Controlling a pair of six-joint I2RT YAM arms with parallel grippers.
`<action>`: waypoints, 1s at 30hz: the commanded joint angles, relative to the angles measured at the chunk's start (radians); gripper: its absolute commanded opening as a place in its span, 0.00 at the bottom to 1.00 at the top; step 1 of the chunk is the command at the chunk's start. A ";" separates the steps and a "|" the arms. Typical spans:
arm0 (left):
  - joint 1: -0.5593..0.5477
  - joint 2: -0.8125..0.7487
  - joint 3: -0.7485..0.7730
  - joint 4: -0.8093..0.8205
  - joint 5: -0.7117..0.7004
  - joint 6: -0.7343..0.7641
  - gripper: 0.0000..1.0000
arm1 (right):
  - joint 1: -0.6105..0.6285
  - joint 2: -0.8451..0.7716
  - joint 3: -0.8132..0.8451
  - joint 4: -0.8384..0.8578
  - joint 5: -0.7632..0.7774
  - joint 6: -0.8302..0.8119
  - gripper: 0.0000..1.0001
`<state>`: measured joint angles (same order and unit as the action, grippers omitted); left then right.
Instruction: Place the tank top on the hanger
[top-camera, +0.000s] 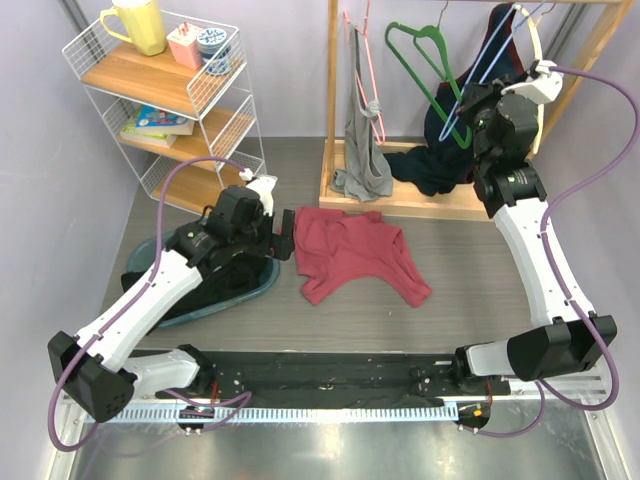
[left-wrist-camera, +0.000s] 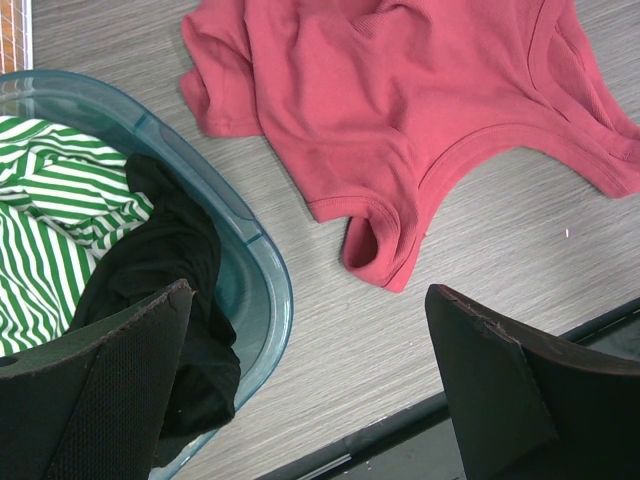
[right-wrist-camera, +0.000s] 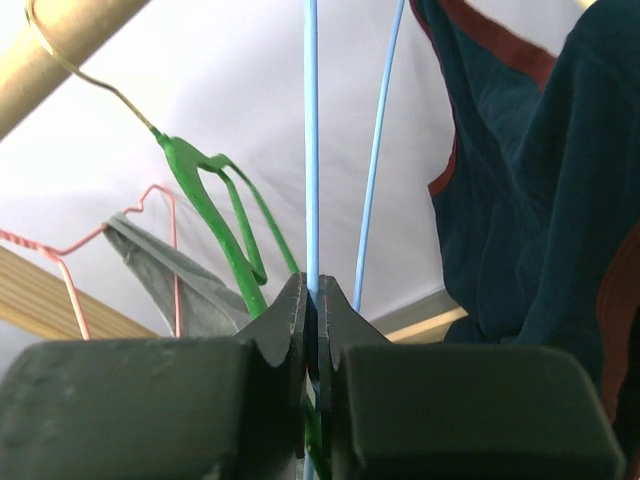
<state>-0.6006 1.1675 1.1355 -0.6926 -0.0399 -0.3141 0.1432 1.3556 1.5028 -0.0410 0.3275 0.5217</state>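
Left gripper (left-wrist-camera: 308, 290) hangs with its jaws spread wide and nothing between them, low over the table (top-camera: 470, 290) left of centre, between the rim of the teal bin (left-wrist-camera: 268, 275) and the tank top (left-wrist-camera: 400, 100). That stance looks like readiness to take hold of the fabric once a hanger is brought over. The bin, toward the table's left edge, holds a green-striped garment (left-wrist-camera: 40, 200) and a black one (left-wrist-camera: 170, 250), neither part of this job. Just to its right the tank top lies crumpled but roughly flat near the middle of the table, one armhole and its hem turned toward the left gripper, not yet on anything. Beyond it, along the far edge, stands the wooden rack (top-camera: 331, 90), where a pink hanger (top-camera: 376, 90) carries a grey garment (top-camera: 360, 165), next to a green hanger (top-camera: 425, 65). At the rack's right end the right gripper (right-wrist-camera: 312, 300) is raised and pinched tight on one wire of the light-blue hanger (right-wrist-camera: 311, 150), just beside the navy garment (right-wrist-camera: 520, 200), probably to lift it off the rail and carry it down to the top.
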 joint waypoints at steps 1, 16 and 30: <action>-0.001 -0.028 0.000 0.021 0.012 -0.008 1.00 | 0.004 0.005 0.042 0.133 0.079 -0.015 0.01; -0.001 -0.037 -0.002 0.024 0.023 -0.008 1.00 | 0.036 -0.019 -0.045 0.207 -0.009 0.066 0.01; -0.001 -0.103 -0.039 0.094 0.101 0.006 1.00 | 0.076 -0.026 -0.047 0.227 0.093 -0.023 0.01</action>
<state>-0.6006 1.0710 1.0954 -0.6350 0.0463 -0.3115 0.2218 1.3724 1.4460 0.1131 0.3752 0.5533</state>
